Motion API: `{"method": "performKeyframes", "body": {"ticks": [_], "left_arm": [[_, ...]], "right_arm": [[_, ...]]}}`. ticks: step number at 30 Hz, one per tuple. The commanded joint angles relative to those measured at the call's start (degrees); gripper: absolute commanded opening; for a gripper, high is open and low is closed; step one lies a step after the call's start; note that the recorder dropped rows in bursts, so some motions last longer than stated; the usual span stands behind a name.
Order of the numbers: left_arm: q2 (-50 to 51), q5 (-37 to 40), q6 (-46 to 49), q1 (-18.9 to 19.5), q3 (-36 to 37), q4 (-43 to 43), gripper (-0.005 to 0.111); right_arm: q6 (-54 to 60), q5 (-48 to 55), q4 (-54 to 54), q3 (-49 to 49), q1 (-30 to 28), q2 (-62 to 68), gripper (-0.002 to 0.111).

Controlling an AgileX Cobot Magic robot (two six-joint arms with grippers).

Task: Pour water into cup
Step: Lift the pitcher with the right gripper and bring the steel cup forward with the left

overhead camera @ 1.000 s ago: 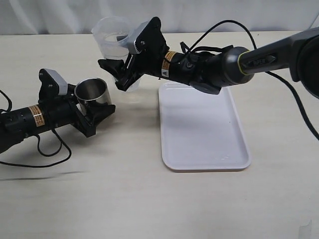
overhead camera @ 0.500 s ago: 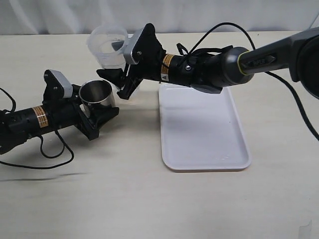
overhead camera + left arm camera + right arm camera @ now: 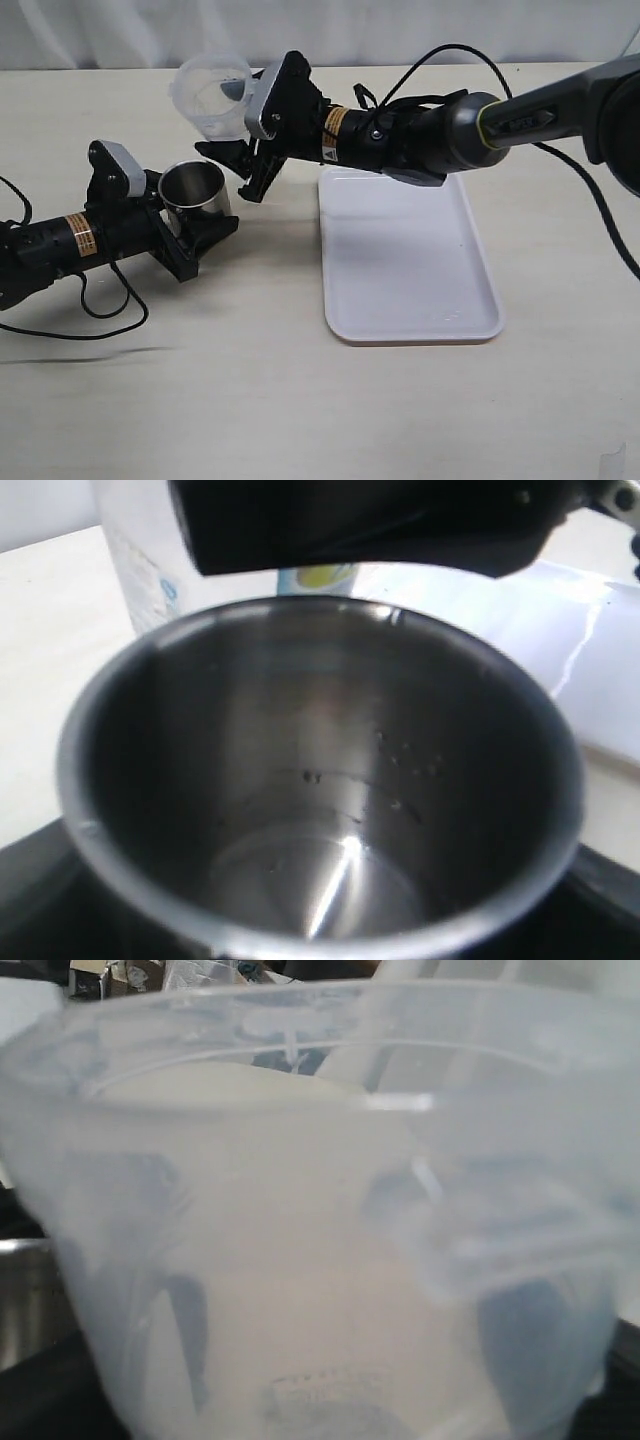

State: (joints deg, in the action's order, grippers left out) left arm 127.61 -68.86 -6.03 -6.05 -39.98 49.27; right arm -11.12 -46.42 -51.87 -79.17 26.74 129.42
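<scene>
In the exterior view the left end effector (image 3: pixel 192 208) grasps the cup (image 3: pixel 195 190), one finger on each side of its steel wall, low over the counter (image 3: pixel 250 400). The right end effector (image 3: pixel 236 152) reaches across from the right and is clenched on the translucent pitcher (image 3: pixel 212 95), which hangs in the air tipped over, its mouth turned up and to the left. The pitcher sits just above and behind the cup, not touching it. A white tray (image 3: pixel 410 270) lies on the counter to the right of both, under the right arm.

The left wrist view looks best into the cup (image 3: pixel 320 780): small droplets (image 3: pixel 400 770) cling to its inner wall, and the bottom shines, though I cannot tell whether liquid pools there. Beyond its rim stand the pitcher's labelled side (image 3: pixel 150 570) and the black right end effector (image 3: pixel 370 525).

The right wrist view is filled by the pitcher's cloudy wall (image 3: pixel 300 1210), with a strip of the cup (image 3: pixel 20 1300) at one edge. The water cannot be made out in it.
</scene>
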Motion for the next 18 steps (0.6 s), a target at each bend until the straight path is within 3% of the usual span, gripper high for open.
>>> {"method": "performKeyframes", "body": {"ticks": [1, 18], "left_arm": [[-0.1, -0.5, 0.0, -0.7, -0.4, -0.3, 0.0], [-0.1, -1.1, 0.0, -0.7, -0.8, 0.6, 0.0]], "right_arm": [[1.4, -1.0, 0.6, -0.1, 0.0, -2.5, 0.004], [7.6, 3.6, -1.3, -0.1, 0.0, -3.0, 0.004]]}}
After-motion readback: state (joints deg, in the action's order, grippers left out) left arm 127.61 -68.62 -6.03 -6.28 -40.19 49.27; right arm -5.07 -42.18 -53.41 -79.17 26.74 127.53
